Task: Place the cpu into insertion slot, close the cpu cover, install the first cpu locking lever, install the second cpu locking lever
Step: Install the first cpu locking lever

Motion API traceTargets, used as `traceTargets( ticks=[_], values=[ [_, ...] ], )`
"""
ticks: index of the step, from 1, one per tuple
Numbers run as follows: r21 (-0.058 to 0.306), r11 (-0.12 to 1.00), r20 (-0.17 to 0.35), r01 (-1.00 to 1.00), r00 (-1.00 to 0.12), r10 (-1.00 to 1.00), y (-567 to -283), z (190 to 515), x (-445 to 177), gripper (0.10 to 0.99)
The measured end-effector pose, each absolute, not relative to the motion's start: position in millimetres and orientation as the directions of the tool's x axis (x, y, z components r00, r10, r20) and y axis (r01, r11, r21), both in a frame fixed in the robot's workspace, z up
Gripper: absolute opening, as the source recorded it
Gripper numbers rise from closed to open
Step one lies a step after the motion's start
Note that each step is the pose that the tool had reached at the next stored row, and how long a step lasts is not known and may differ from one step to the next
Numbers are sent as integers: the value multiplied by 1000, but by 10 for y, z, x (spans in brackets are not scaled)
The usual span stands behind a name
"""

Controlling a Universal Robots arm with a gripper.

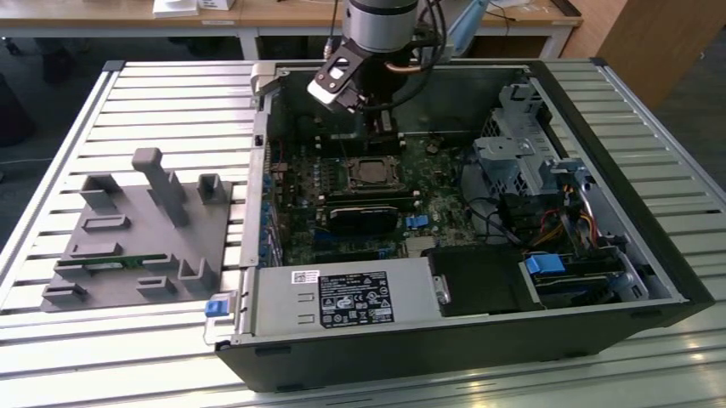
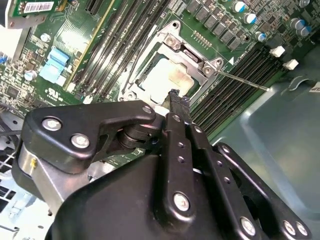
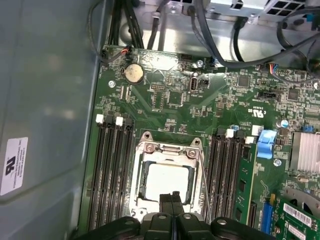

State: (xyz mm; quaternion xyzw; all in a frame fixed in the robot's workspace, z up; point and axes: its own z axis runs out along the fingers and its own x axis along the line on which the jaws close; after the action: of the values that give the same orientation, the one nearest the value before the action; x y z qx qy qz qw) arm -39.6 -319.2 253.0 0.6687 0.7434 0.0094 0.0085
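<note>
Your tool (image 3: 172, 196) hangs just above the socket with its fingers pressed together and nothing held between them. You will find the cpu (image 3: 167, 181) seated in the socket, its pale metal top showing through the square opening of the cpu cover (image 3: 146, 150), which lies flat around it. One thin wire locking lever (image 2: 245, 81) runs from the socket's corner out over the memory slots (image 2: 235, 65).

Note the printed labels: a large black one on the power supply (image 1: 352, 297), a white one on the case wall (image 3: 13, 165), and a barcode sticker (image 2: 37, 7) on a card.

Cables (image 3: 210, 35) cross beyond the board's far edge. Beside the case, a grey fixture (image 1: 136, 229) sits on the slatted table (image 1: 170, 85).
</note>
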Motion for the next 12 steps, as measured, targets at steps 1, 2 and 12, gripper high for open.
traceTargets(
  ticks=[1,2,12],
  values=[
    [25,111,0,994,-111,994,-3192,2530,-395,106],
    [25,115,0,993,-115,993,-3191,2530,-395,106],
    [25,153,0,988,-153,988,-3192,2530,-396,106]
  ],
)
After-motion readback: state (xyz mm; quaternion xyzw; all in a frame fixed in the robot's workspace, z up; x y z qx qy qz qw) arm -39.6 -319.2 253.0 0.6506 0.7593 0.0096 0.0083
